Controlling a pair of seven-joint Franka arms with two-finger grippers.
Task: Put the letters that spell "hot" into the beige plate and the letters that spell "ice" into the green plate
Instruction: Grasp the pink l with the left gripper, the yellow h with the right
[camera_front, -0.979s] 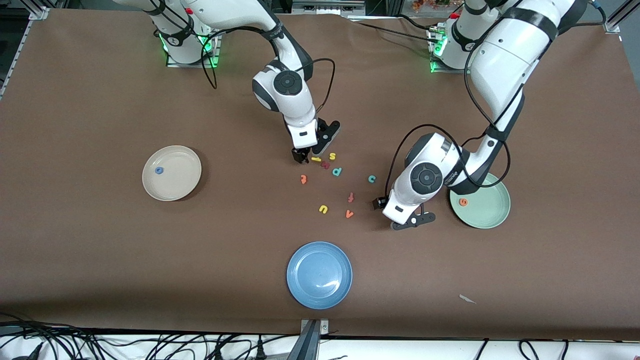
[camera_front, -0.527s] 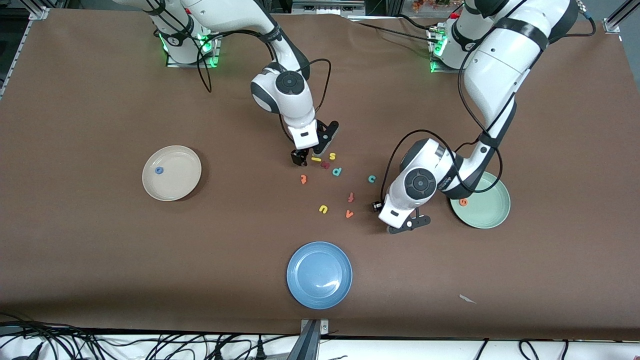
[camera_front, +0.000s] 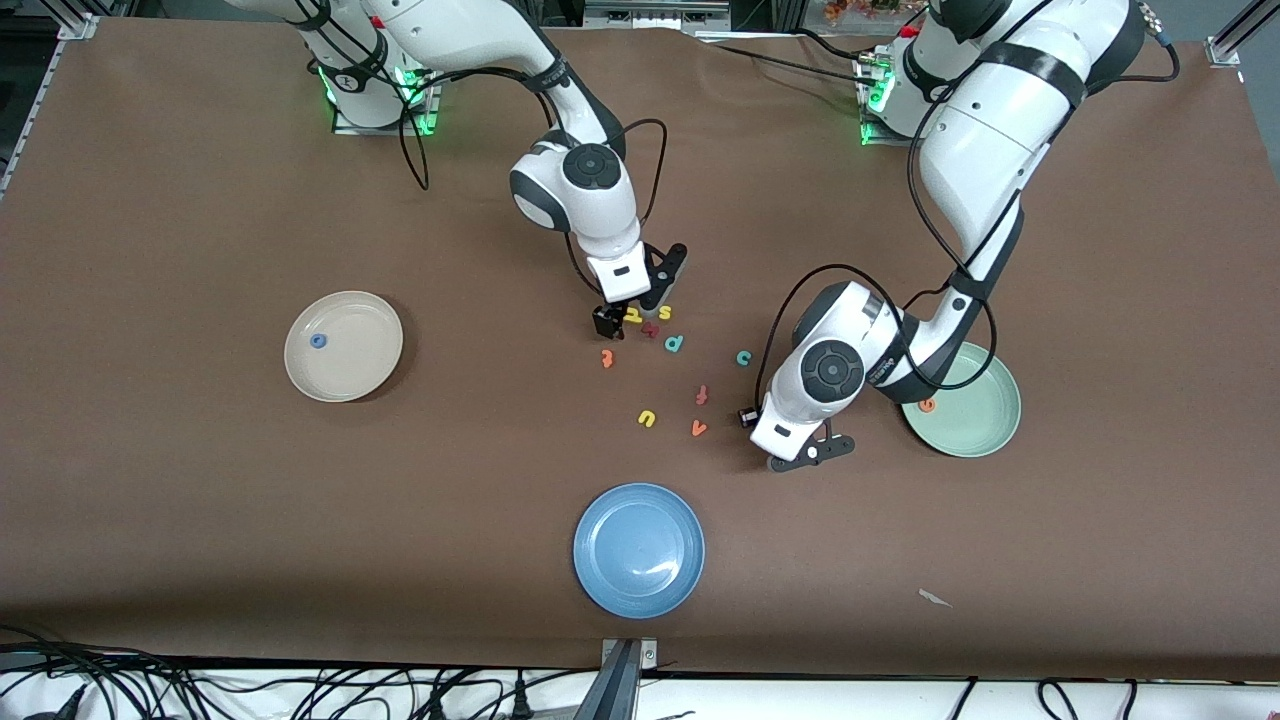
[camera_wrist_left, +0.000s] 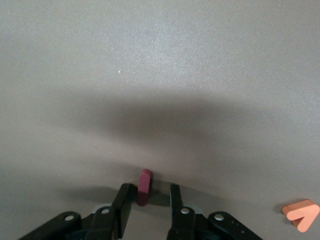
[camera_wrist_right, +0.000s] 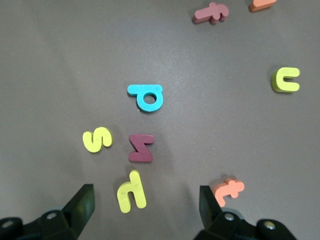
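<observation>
Left wrist view is showing the left pincer (camera_wrist_left: 150, 194) down at the table (camera_front: 200, 500), its jaws standing part-open around the dark red "i" (camera_wrist_left: 144, 186). The bar is sitting on edge, hard against one finger (camera_wrist_left: 125, 197), with a gap showing to the other. It is lying toward the middle of the table, near the green plate (camera_front: 985, 432), where the orange "e" (camera_front: 927, 405) is already resting.

Off-centre like this, the "i" is likely to tip or skid as the free finger meets it. Only the fingertips are reaching it, so a shallow pinch may squirt it out on the lift. The orange "v" (camera_wrist_left: 300, 215) is lying just beside and could get nudged.

The teal "c" (camera_front: 743, 357) is waiting on the table, farther from the front camera than this pincer.

The right pincer (camera_wrist_right: 145, 205) is hanging wide open, low over the yellow "h" (camera_wrist_right: 131, 197). The yellow "s" (camera_wrist_right: 97, 139) and a dark red zigzag letter (camera_wrist_right: 141, 148) are crowding it, and the orange "t" (camera_wrist_right: 228, 190) is lying by one finger, so a descent here risks trapping a wrong letter. The blue "o" (camera_front: 318, 341) is sitting in the beige plate (camera_front: 300, 382).
</observation>
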